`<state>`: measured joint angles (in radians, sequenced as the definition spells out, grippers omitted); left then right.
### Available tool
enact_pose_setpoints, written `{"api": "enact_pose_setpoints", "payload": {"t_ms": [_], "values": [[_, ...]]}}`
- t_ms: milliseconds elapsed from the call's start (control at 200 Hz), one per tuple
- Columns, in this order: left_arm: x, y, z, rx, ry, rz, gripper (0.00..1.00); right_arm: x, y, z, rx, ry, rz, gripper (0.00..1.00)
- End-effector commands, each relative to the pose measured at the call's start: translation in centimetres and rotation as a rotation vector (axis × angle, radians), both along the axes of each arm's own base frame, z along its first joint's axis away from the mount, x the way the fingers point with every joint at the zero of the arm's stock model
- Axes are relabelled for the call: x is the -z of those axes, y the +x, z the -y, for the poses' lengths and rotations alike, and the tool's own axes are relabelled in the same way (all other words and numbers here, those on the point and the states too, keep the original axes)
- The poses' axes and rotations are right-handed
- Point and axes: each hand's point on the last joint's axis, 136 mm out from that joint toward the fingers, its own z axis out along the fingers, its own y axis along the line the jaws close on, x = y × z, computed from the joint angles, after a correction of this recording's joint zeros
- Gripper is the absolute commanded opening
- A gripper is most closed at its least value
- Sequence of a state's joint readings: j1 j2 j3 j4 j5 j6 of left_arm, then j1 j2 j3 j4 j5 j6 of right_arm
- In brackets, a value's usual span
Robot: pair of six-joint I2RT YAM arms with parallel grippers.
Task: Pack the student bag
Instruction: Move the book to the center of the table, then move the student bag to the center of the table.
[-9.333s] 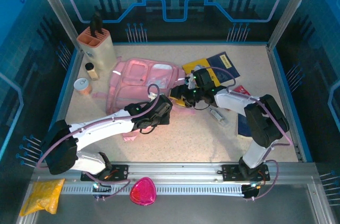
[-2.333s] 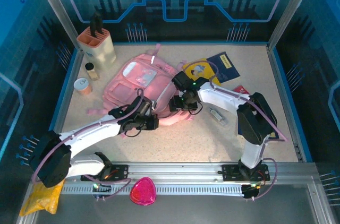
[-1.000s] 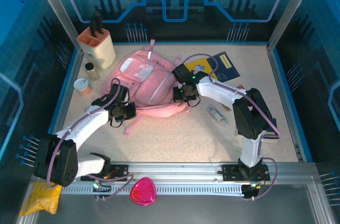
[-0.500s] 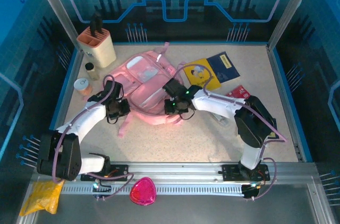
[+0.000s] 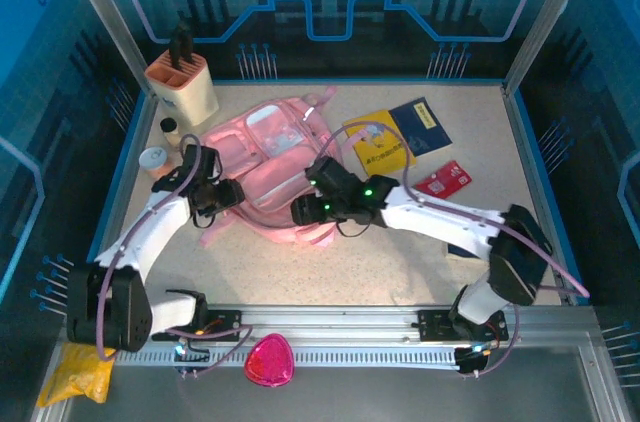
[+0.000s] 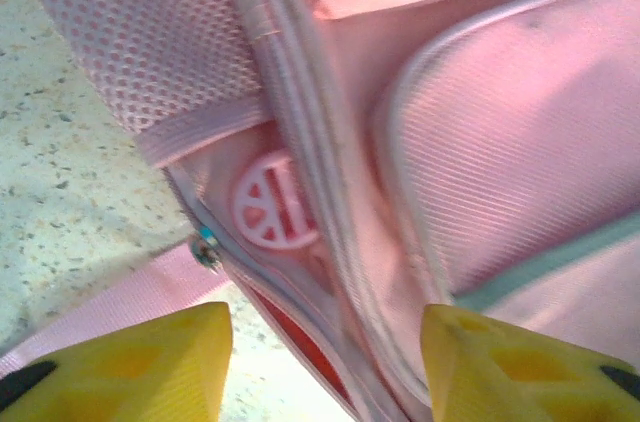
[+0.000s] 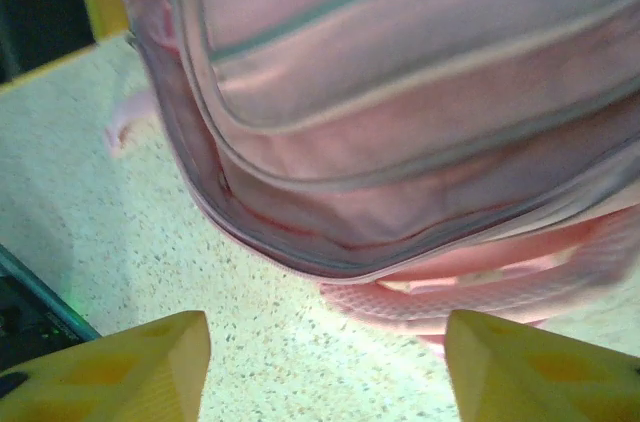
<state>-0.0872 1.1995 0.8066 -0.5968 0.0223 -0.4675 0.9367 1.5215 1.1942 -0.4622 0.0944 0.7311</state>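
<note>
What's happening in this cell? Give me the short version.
Two robot arms are working on the student bag, which lies on the table. The left hand sits at its left side and the right hand at its near edge, both open and gripping nothing. A yellow booklet and a blue booklet lie beside it, not yet packed.

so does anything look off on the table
The student bag lies slumped and skewed, a strap trailing loose. The yellow booklet and blue booklet beside it overlap crookedly. Nothing looks spilled or damaged.
</note>
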Motion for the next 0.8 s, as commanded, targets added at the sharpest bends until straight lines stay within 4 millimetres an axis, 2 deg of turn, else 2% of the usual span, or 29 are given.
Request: {"api": "enact_pose_setpoints", "payload": {"t_ms": [0,45,185,255,370,455,555,665,795], "values": [[-3.0,-1.1,3.3,0.053,-0.123,0.053,0.58,-1.2,1.9,4.4,0.044,-0.046,0.086,0.68],[-3.6,-1.4,4.3,0.066,-0.125,0.066,0.60,-1.5,2.5,5.7,0.058,-0.037,0.090,0.71],[-5.4,-1.7,9.2,0.142,-0.184,0.124,0.63,-0.9,5.9,11.3,0.194,-0.074,0.085,0.76],[-6.4,-1.3,12.0,0.175,-0.239,0.171,0.63,-0.4,7.7,12.9,0.224,-0.062,0.062,0.76],[-8.2,-0.7,16.9,0.257,-0.280,0.254,0.63,1.0,10.6,15.6,0.272,-0.156,0.032,0.76],[-8.7,-0.5,20.5,0.326,-0.289,0.274,0.63,2.0,12.5,16.7,0.304,-0.175,0.019,0.70],[-8.3,-0.5,24.7,0.404,-0.302,0.284,0.63,3.5,14.7,17.2,0.332,-0.151,-0.035,0.58],[-6.6,-0.2,28.9,0.474,-0.307,0.253,0.62,5.2,16.6,17.2,0.344,-0.162,-0.068,0.47],[-5.0,0.7,33.1,0.547,-0.318,0.246,0.60,7.4,18.1,16.8,0.353,-0.145,-0.122,0.44]]}}
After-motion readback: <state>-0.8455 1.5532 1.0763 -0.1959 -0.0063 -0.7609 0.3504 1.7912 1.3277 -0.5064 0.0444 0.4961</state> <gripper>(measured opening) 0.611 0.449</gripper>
